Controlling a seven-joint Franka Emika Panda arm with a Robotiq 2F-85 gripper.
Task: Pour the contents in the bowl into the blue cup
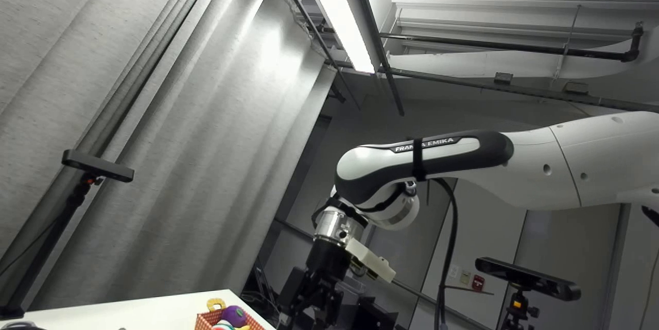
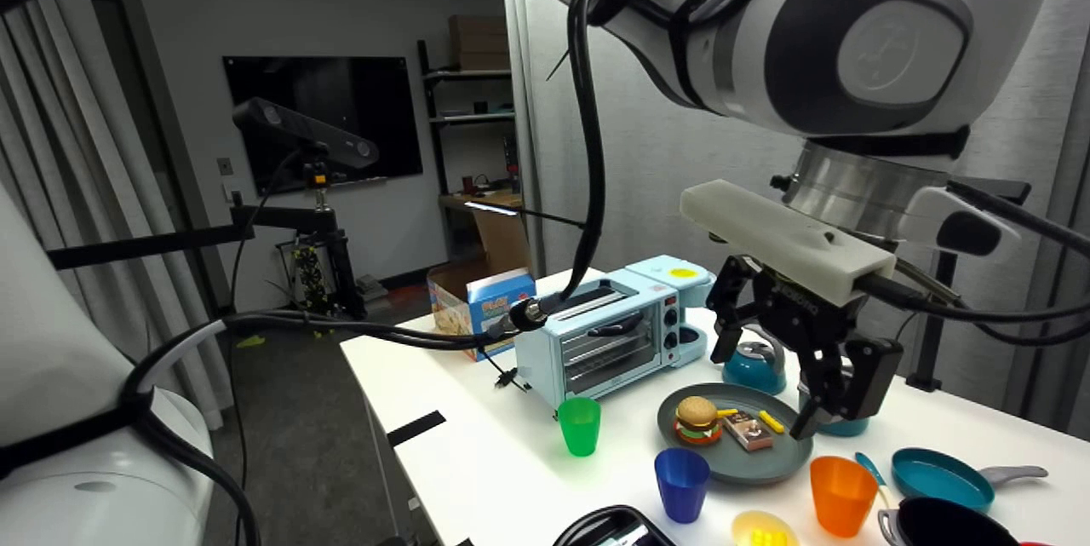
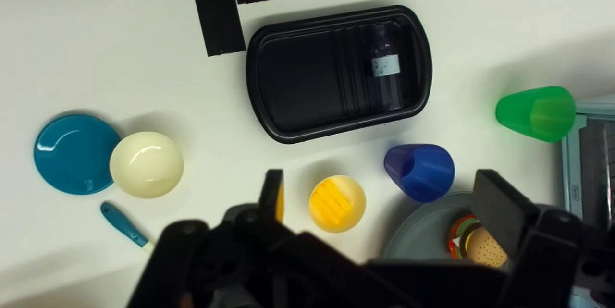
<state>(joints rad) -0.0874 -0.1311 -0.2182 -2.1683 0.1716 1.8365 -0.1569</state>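
Jaws spread wide over white desk.
Small round yellow bowl stands on it with yellow pieces inside; near it, upright translucent blue cup; beyond, in an exterior view, round grey plate, then pale-blue toaster oven.

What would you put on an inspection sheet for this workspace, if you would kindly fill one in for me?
Surface: white table, with black tape on it.
Job's things: small yellow bowl holding yellow pieces; blue cup upright, apart from the bowl.
Clutter: includes green cup, orange cup, gray plate bearing toy burger, black tray with bottle inside, toaster oven.
Gripper: open, above the table, holding nothing.
Cables: black cable hanging from the arm; it overlaps the toaster oven in an exterior view, contact cannot be told.
Surroundings: gray curtain, wall screen, camera on a stand.
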